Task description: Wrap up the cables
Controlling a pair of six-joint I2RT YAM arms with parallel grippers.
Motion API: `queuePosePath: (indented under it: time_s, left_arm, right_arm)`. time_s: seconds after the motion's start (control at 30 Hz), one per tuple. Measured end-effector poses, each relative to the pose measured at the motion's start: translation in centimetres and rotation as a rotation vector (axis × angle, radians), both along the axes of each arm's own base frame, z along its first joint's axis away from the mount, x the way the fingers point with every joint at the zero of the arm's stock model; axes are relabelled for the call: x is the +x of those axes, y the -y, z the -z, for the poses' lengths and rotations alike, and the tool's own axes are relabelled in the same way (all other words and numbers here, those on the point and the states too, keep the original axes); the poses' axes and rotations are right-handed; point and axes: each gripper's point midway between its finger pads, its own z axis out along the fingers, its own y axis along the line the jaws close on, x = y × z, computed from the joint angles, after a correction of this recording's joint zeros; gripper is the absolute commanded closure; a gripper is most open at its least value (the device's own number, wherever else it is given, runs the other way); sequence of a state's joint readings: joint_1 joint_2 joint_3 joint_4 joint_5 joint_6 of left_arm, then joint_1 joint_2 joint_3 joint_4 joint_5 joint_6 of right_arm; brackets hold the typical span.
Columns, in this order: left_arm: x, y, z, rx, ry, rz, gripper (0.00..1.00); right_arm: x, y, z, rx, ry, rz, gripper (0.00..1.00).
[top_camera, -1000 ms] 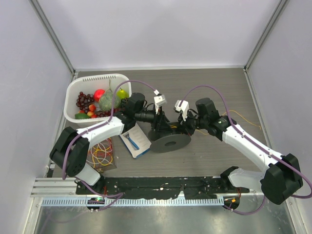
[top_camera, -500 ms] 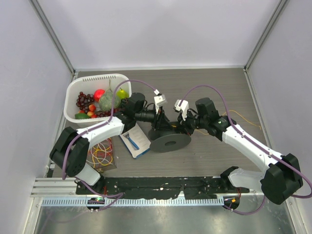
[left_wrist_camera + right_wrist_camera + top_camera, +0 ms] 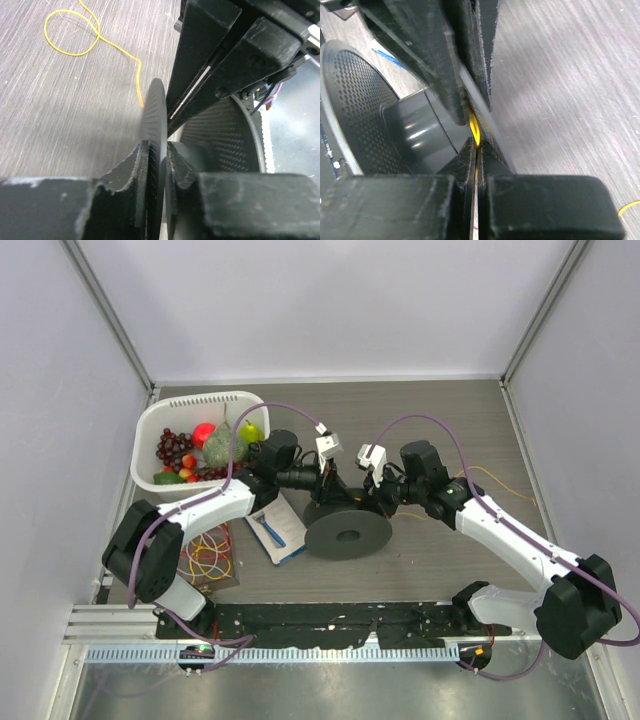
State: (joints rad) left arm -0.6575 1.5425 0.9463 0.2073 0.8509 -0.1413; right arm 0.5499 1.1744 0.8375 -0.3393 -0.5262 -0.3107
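With left gripper and right gripper both at the spool: steadying it and setting wire against the hub.
Bracketing the thin perforated flange between the left fingers, close on either side, though not showing clearly whether truly clamping or only straddling. Pinching the yellow wire in the clenched right gripper, right at its tips and just beside the grey hub. Leaving a slack loop lying on the counter ahead of the left gripper, running up to the flange edge. Judging by that slack, working at an early winding step. Likely needing next: bracing the spool firmly from the left while leading the pinched wire around the hub under gentle tension, avoiding letting it slip out past the flange.
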Motion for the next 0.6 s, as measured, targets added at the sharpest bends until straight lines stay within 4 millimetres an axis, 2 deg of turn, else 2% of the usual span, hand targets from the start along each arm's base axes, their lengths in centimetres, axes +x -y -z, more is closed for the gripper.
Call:
queuePosePath:
  time_s: [0.13,0.37,0.53,0.6]
  left_arm:
    - [0.2,-0.1,0.4,0.012,0.019,-0.003,0.99]
    - [0.2,-0.2,0.6,0.018,0.032,0.006,1.00]
    - [0.2,-0.2,0.6,0.016,0.058,0.019,1.00]
    - [-0.1,-0.2,0.5,0.011,0.078,0.039,1.00]
  right_arm:
    - [-0.3,0.0,0.2,-0.001,-0.012,-0.003,0.99]
    - [-0.4,-0.1,0.2,0.003,-0.020,-0.003,0.99]
    - [-0.5,-0.1,0.1,0.009,-0.034,0.003,0.67]
    - [-1.2,-0.1,-0.1,0.018,-0.055,-0.018,0.61]
